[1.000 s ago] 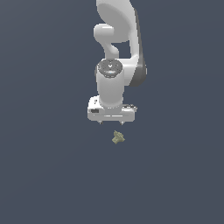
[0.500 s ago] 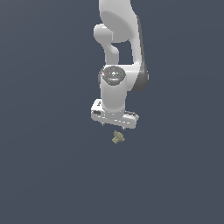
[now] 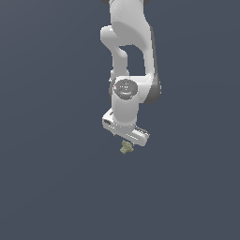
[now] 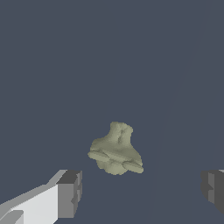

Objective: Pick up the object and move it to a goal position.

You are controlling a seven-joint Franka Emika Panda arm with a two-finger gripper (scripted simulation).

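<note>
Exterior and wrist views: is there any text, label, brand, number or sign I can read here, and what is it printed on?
None: no readable text in either view.
The white arm carries no legible marking.
The hand has plain grey fingers with no lettering.
The olive-green object is unmarked.
The dark surface is blank.
</note>
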